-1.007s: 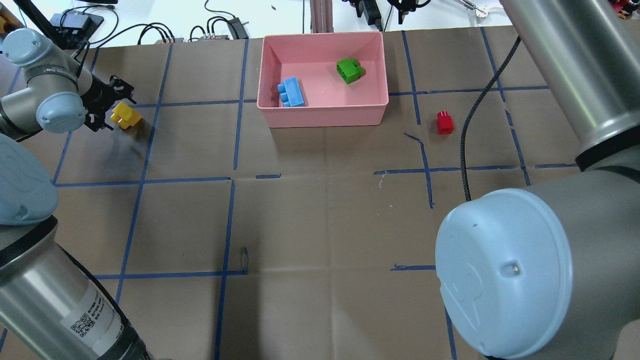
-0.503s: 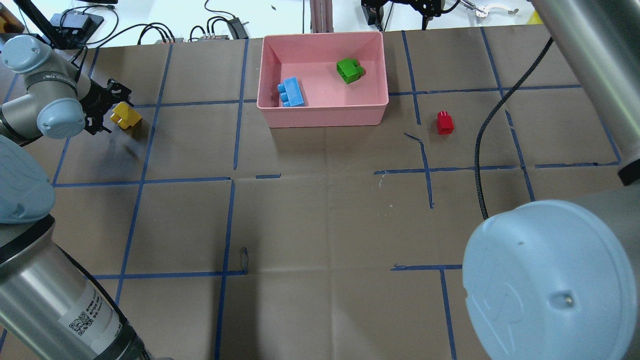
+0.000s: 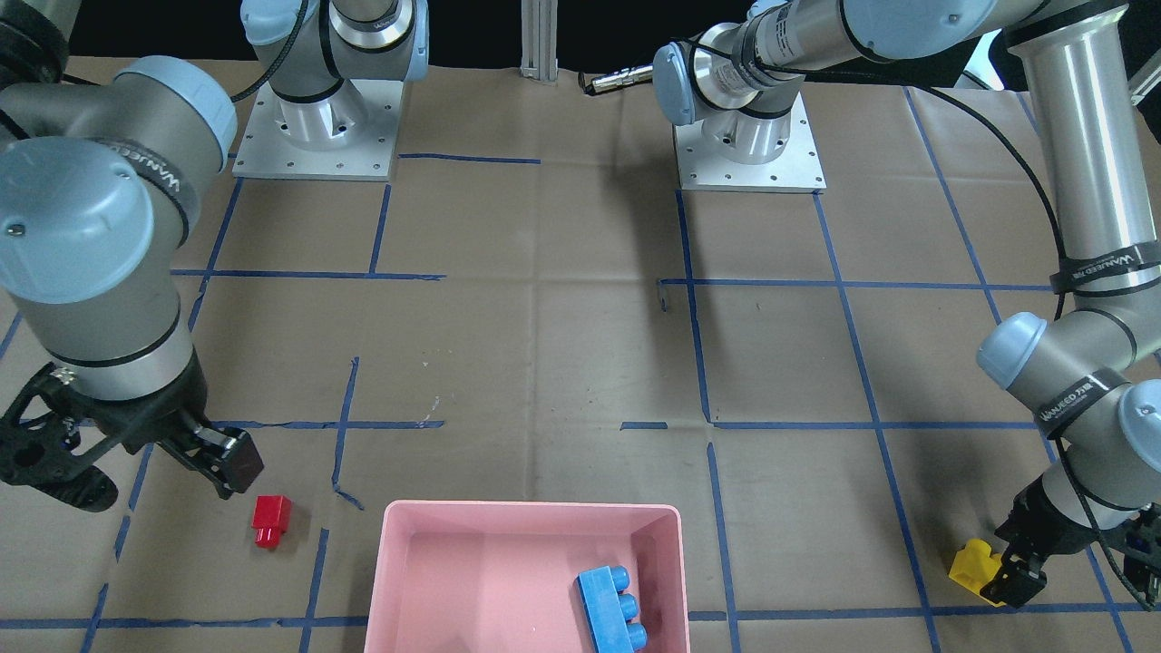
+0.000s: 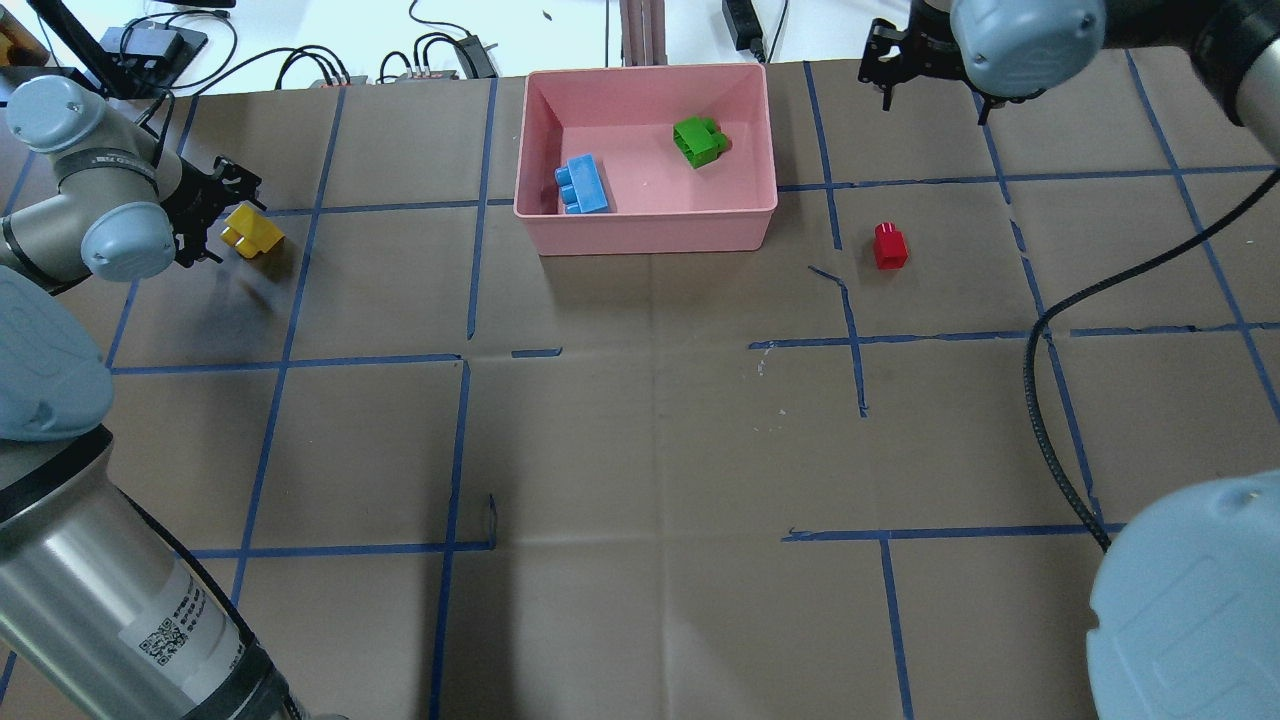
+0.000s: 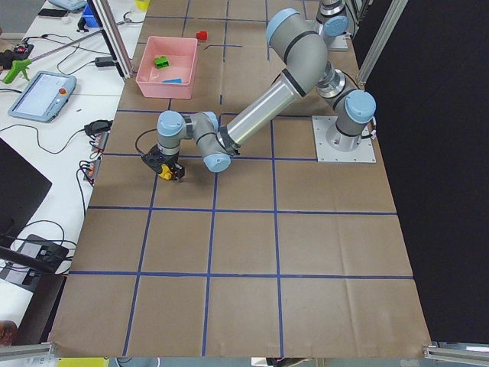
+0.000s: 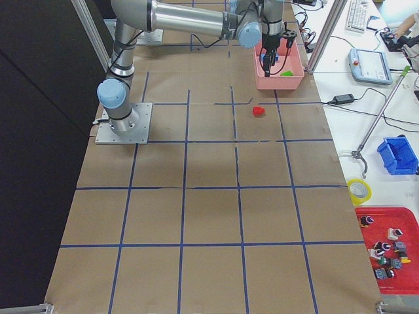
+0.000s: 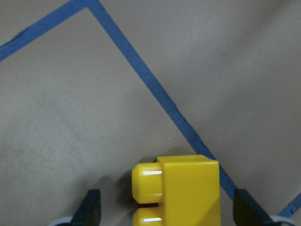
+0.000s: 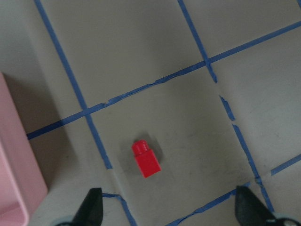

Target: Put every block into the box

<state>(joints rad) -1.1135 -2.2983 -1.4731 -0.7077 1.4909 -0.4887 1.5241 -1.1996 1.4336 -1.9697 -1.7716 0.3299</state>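
Note:
The pink box (image 4: pixel 645 215) stands at the table's far middle with the blue block (image 4: pixel 582 185) and the green block (image 4: pixel 700 140) lying inside it. The yellow block (image 4: pixel 252 230) lies on the table at the far left. My left gripper (image 4: pixel 205 212) is low and open, and in the left wrist view the yellow block (image 7: pixel 181 188) lies between its fingertips (image 7: pixel 91 209). The red block (image 4: pixel 889 245) lies on the table right of the box. My right gripper (image 4: pixel 932 88) hangs open and empty above the table, beyond the red block (image 8: pixel 146 159).
Cables and power units (image 4: pixel 440 50) lie behind the table's far edge, beside a metal post (image 4: pixel 640 30). My right arm's black cable (image 4: pixel 1040 400) hangs over the right side, and its elbow (image 4: pixel 1190 600) fills the near right corner. Blue tape lines grid the brown table.
My right arm has swung right and its gripper has come into view over the far right of the table. My left gripper has hardly shifted. The blocks have not moved.

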